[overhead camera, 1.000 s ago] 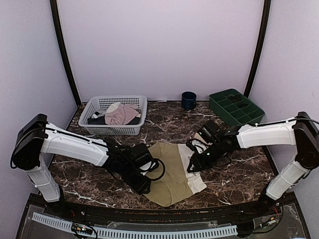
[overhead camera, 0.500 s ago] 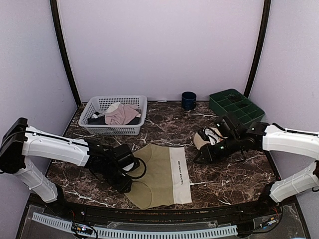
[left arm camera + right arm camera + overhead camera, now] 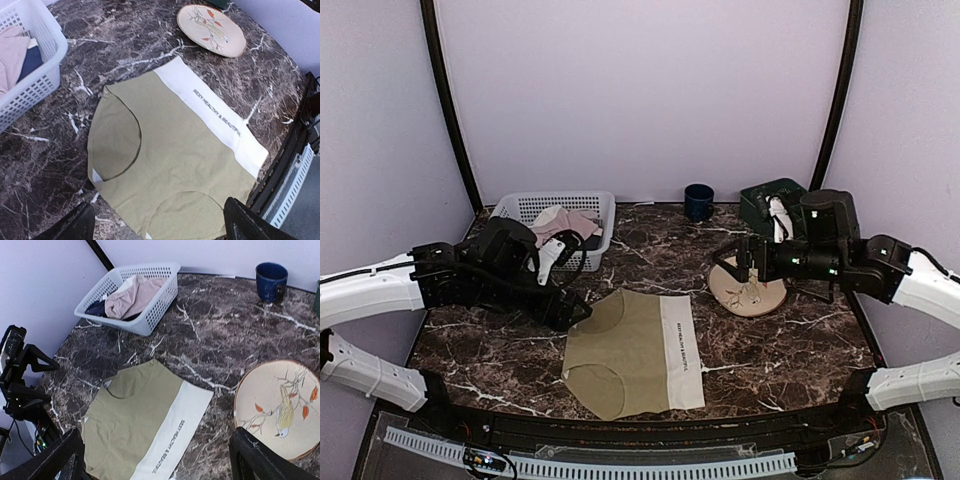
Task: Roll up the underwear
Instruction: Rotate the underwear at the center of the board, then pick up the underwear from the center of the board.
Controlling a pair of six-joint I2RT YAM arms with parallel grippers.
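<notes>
Though unrolled, the underwear (image 3: 635, 350) lies flat, cream-banded.

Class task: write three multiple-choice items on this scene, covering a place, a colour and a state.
1. Where on the table does the white basket stand? A back left B back right C front centre
2. What colour is the mug? A red B dark blue C yellow
3. How does the underwear lie? A rolled up B spread flat C folded in half
Answers: 1 A, the top view shows it there; 2 B, blue in both views showing it; 3 B, its whole outline lies open.
</notes>
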